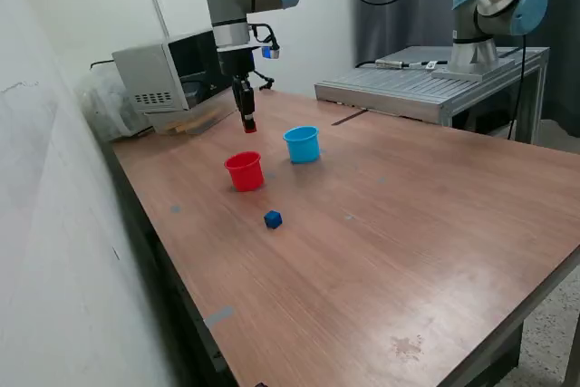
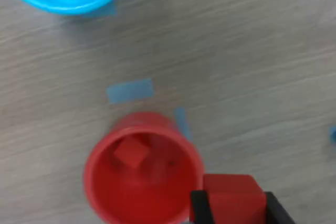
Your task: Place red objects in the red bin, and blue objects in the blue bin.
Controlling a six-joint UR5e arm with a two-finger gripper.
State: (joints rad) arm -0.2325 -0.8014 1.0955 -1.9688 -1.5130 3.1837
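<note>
Wooden table (image 1: pixel 408 224) as landmark. At its far corner toward the exterior view's left: grey box-like device (image 1: pixel 168 70). Beyond its far edge: grey slatted metal platform (image 1: pixel 426 88). On its surface: blue tape strips (image 2: pixel 129 90).

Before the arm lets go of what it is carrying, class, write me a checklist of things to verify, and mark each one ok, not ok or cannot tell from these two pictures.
1. Hand shut on a red cube: ok.
2. Held cube is above the red cup's opening: not ok in the wrist view, where it sits just past the rim; the exterior view cannot settle it.
3. Red cup upright, with room inside: ok; one red cube already lies in it.
4. Light blue cup upright and apart from the red cup: ok.
5. Something dark blue shows inside the light blue cup: cannot tell what it is.
6. One dark blue cube waits on the table: ok.
</note>
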